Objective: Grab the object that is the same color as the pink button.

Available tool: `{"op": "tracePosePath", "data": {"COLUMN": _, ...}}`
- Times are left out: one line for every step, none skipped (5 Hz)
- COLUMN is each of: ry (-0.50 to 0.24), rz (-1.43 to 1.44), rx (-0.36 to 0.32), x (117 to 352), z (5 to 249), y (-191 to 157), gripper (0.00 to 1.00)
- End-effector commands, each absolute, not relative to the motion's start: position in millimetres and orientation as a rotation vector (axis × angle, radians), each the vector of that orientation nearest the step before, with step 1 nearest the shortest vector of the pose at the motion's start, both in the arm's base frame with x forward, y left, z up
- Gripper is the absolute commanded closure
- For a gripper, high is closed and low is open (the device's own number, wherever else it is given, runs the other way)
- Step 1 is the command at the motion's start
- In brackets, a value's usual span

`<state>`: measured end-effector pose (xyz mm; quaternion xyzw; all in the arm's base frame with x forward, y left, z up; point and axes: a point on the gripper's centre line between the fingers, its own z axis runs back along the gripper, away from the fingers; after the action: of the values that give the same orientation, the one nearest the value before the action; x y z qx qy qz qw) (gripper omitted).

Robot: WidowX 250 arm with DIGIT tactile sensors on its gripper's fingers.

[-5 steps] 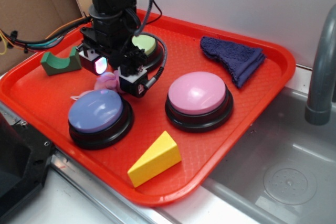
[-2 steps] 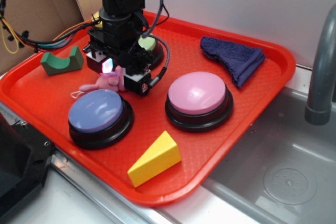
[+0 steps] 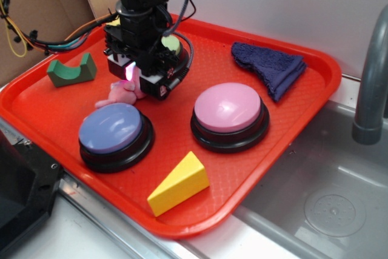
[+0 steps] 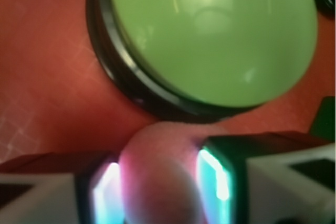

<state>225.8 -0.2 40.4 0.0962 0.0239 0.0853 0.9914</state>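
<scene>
The object, a small pink plush toy (image 3: 121,94), lies on the tray between my gripper's lit pads just behind the lavender-blue button (image 3: 111,127). In the wrist view the plush (image 4: 160,177) fills the gap between the glowing pads (image 4: 214,178), which are closing in on both of its sides. My gripper (image 3: 128,80) is closing on it, low over the red tray (image 3: 200,71). The pink button (image 3: 229,107), a pale-pink dome on a black base, sits to the right, well apart from the gripper.
A green dome button (image 4: 210,30) lies right behind the gripper. A green arch block (image 3: 71,70) is at the left, a yellow wedge (image 3: 179,182) near the tray's front and a dark blue cloth (image 3: 270,65) at the back right. A sink (image 3: 327,192) and faucet (image 3: 370,89) are to the right.
The gripper shifted slightly back and to the right and began closing on the pink plush. The plush still lies on the tray beside the blue button.
</scene>
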Motion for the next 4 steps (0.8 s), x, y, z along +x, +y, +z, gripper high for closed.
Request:
{"op": "tracePosePath", "data": {"ry": -0.126, "rz": 0.145, "rx": 0.118, "x": 238.7, "z": 116.2, "y": 5.9, "gripper": 1.00}}
{"op": "tracePosePath", "data": {"ry": -0.179, "rz": 0.145, "rx": 0.081, "x": 231.0, "z": 155.1, "y": 7.0, "gripper": 1.00}}
{"op": "tracePosePath", "data": {"ry": -0.216, "rz": 0.140, "rx": 0.012, "x": 226.3, "z": 183.8, "y": 14.2, "gripper": 1.00}}
{"op": "tracePosePath", "data": {"ry": -0.285, "rz": 0.157, "rx": -0.039, "x": 217.1, "z": 213.7, "y": 24.9, "gripper": 1.00}}
